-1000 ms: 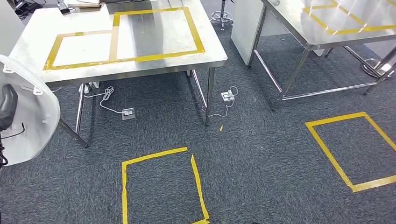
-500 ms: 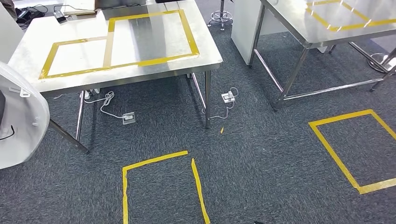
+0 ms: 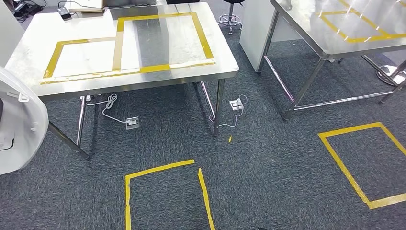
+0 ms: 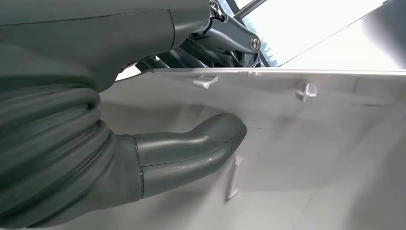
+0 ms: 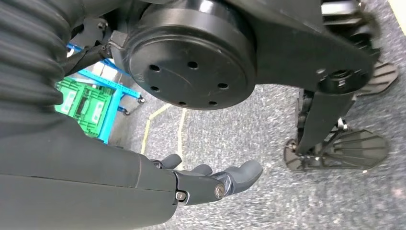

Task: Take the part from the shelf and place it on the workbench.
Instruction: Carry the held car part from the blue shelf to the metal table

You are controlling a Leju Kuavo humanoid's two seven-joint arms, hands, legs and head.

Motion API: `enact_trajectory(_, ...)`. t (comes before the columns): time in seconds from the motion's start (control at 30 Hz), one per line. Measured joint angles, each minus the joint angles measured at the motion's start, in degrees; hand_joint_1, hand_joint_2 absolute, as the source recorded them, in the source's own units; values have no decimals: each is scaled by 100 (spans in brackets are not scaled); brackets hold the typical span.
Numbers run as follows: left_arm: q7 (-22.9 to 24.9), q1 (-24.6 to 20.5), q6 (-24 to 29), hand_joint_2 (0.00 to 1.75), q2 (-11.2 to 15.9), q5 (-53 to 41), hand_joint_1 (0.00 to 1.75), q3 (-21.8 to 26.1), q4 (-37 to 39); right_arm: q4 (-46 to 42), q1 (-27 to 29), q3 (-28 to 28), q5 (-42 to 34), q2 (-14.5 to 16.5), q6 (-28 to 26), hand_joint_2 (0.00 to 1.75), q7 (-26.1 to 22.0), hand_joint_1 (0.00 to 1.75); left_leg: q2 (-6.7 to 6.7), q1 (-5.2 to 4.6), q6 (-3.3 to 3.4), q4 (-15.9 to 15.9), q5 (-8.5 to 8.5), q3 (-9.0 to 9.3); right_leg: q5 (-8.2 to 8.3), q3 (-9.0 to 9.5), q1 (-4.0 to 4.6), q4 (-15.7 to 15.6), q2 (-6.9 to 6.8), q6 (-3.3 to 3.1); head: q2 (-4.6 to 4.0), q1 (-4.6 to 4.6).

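White moulded plastic part [image 3: 19, 124] carried at the robot's left side, short of the workbench.
The left hand [image 4: 143, 143] holds the part, thumb pressed on its inner face. The right hand [image 5: 210, 179] hangs over the floor, fingers loosely apart, holding nothing. Ahead on the dark grey carpet [image 3: 268, 158] lies a yellow tape square [image 3: 165, 191], then cables and floor sockets [image 3: 132, 122] under the steel workbench with yellow tape outlines [image 3: 95, 79]; a second steel table [image 3: 330, 48] stands right.

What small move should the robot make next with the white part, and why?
Probably step closer to the workbench. The left hand holds the white part off to the bench's near side, above the carpet, not over the steel top, so setting it down now would likely miss the taped area.
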Motion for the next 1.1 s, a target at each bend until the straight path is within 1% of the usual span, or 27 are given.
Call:
enact_trajectory(0.07,-20,-20,-11,175,-8,-13,175,-13,47,1,3,1,-10,2,-4,175,1,0,-3,-18,31,3,-65,49,-247,-535,2,764,1,17,0,8)
enact_trajectory(0.1,-32,-29,-18,175,-16,-23,175,-22,78,1,9,0,-21,4,-8,175,2,0,-6,-31,37,4,-100,82,-269,-751,7,993,2,9,0,8)
enact_trajectory(0.13,-45,-47,-27,175,-28,-35,175,-35,113,2,14,-1,-35,5,-12,175,2,0,-11,-45,39,5,-139,125,-168,-867,15,1015,3,-12,0,8)
enact_trajectory(0.17,-57,-78,-35,175,-45,-49,175,-55,148,1,16,-4,-49,8,-20,175,2,0,-16,-58,37,5,-182,183,57,-866,33,808,4,-47,0,8)
enact_trajectory(0.23,-78,-167,-48,175,-102,-86,175,-117,223,1,18,-18,-73,9,-38,175,0,0,-24,-82,26,2,-275,317,622,-648,93,29,4,-169,0,2)
enact_trajectory(0.27,-85,-215,-50,175,-135,-104,175,-151,263,1,16,-25,-79,10,-48,175,-5,0,-31,-88,10,-2,-315,359,755,-537,124,-314,5,-226,0,-2)
enact_trajectory(0.3,-86,-252,-52,175,-165,-121,175,-180,301,1,13,-31,-86,11,-53,175,-9,0,-35,-90,-16,-14,-349,381,822,-460,148,-524,7,-268,0,-8)
enact_trajectory(0.37,-82,-307,-56,175,-208,-150,175,-227,363,2,10,-39,-107,23,-60,175,-7,0,-42,-90,-87,-6,-363,414,770,-401,156,-658,15,-309,0,-13)
enact_trajectory(0.4,-78,-342,-57,175,-225,-180,175,-251,389,1,13,-45,-120,36,-63,175,9,0,-36,-87,-117,13,-375,433,796,-344,140,-687,19,-325,0,-12)
enact_trajectory(0.43,-81,-400,-57,175,-253,-222,175,-287,423,1,16,-52,-132,46,-67,175,30,0,-28,-86,-140,95,-389,433,789,-279,119,-721,20,-347,0,-24)
enact_trajectory(0.47,-83,-486,-50,175,-288,-270,175,-331,472,0,15,-61,-140,56,-72,175,50,0,-20,-81,-164,256,-438,366,777,-201,100,-744,18,-367,0,-41)
enact_trajectory(0.5,-86,-567,-37,175,-328,-316,175,-381,532,-1,9,-66,-142,62,-75,175,59,0,-10,-73,-190,520,-525,223,757,-135,82,-762,15,-383,0,-55)
enact_trajectory(0.57,-91,-672,3,175,-391,-362,175,-474,655,-1,-2,-72,-135,70,-75,175,46,0,-2,-47,-262,1197,-773,-200,687,-55,67,-769,14,-400,0,-75)
enact_trajectory(0.6,-93,-683,27,175,-404,-360,175,-505,700,-1,1,-72,-126,74,-67,175,34,0,-1,-27,-296,1425,-855,-388,643,-8,57,-769,22,-393,0,-74)
enact_trajectory(0.63,-96,-683,48,175,-408,-351,175,-527,732,-1,9,-72,-111,75,-54,175,32,0,1,-8,-326,1485,-845,-504,594,49,45,-767,32,-379,0,-75)
enact_trajectory(0.67,-98,-680,71,175,-406,-337,175,-543,752,-1,22,-72,-96,75,-37,175,45,0,3,10,-349,1349,-706,-531,540,120,30,-765,43,-359,0,-77)
enact_trajectory(0.73,-101,-663,105,175,-394,-301,175,-561,766,0,41,-72,-67,74,-8,175,103,0,22,48,-379,656,-134,-398,421,258,7,-757,54,-308,0,-79)
enact_trajectory(0.77,-98,-642,120,175,-388,-284,175,-565,766,0,46,-72,-58,72,2,175,118,0,41,49,-370,319,63,-324,365,310,5,-744,58,-274,0,-87)
enact_trajectory(0.8,-87,-610,130,175,-383,-270,175,-569,752,0,44,-72,-50,71,7,175,107,0,56,40,-325,101,190,-271,314,328,8,-739,58,-231,0,-97)
enact_trajectory(0.83,-79,-566,140,175,-379,-261,175,-572,723,0,43,-72,-46,69,11,175,88,0,60,25,-262,-4,221,-256,284,336,15,-727,54,-185,0,-109)
enact_trajectory(0.87,-70,-524,149,175,-375,-255,175,-574,686,-1,41,-72,-43,68,15,175,68,0,55,8,-191,-15,166,-245,266,352,23,-722,49,-144,0,-113)
enact_trajectory(0.9,-64,-487,155,175,-372,-254,175,-576,642,-1,39,-72,-40,67,17,175,64,0,36,10,-127,-8,174,-222,246,357,23,-721,42,-109,0,-114)
enact_trajectory(0.93,-67,-463,161,175,-367,-252,175,-576,600,-1,38,-72,-40,66,19,175,78,0,21,18,-85,-15,160,-192,231,353,18,-661,37,-80,0,-113)
enact_trajectory(0.97,-67,-456,165,175,-365,-251,175,-576,569,-1,33,-72,-40,64,20,175,87,0,12,27,-48,-19,136,-149,189,281,12,-511,36,-57,0,-105)
enact_trajectory(1.0,-67,-450,167,175,-364,-249,175,-576,543,-1,26,-72,-41,62,20,175,97,0,5,31,-17,-23,106,-103,103,122,3,-232,36,-34,0,-103)
enact_trajectory(1.07,-58,-426,169,175,-369,-246,175,-577,516,-1,18,-72,-41,62,20,175,102,0,4,19,22,-24,25,-26,-160,-389,0,554,35,2,0,-95)
enact_trajectory(1.1,-49,-406,169,175,-374,-246,175,-578,512,-1,21,-72,-41,62,20,175,103,0,1,10,29,-23,-19,18,-261,-635,1,862,35,7,0,-94)
